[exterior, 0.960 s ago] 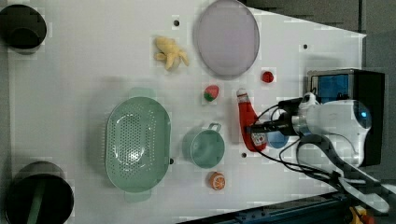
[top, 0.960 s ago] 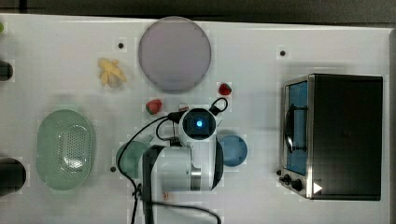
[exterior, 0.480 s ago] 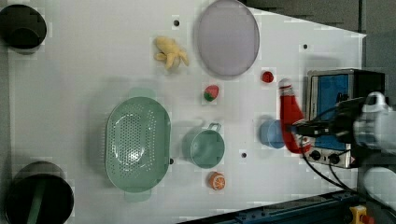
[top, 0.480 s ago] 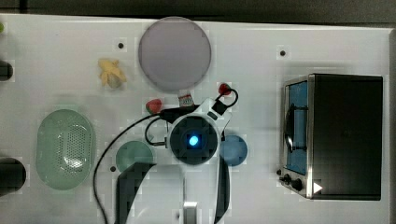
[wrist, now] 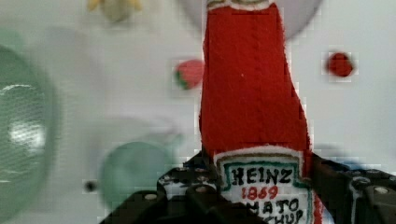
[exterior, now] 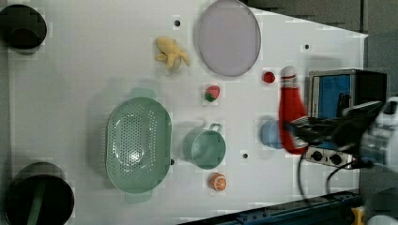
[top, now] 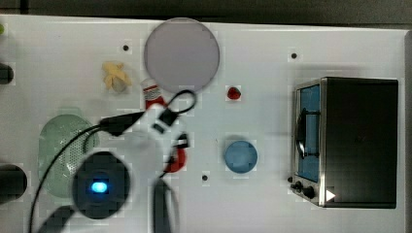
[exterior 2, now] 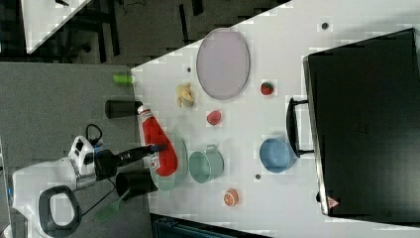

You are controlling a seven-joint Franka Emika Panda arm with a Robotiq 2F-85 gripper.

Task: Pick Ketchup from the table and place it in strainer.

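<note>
Gripping Ketchup | gripper clamped on bottle | strainer apart

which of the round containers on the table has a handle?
The teal cup, between the strainer and the blue bowl in the left view: a small loop handle sticks off its rim. The blue bowl and the lilac plate have none.

Since 1 second ago the ketchup bottle has left the table beside the small blue bowl. Clamped in the gripper, it now hangs lifted, white cap toward 12 o'clock in the left view, nearer the mint-green strainer in the right view.
</note>
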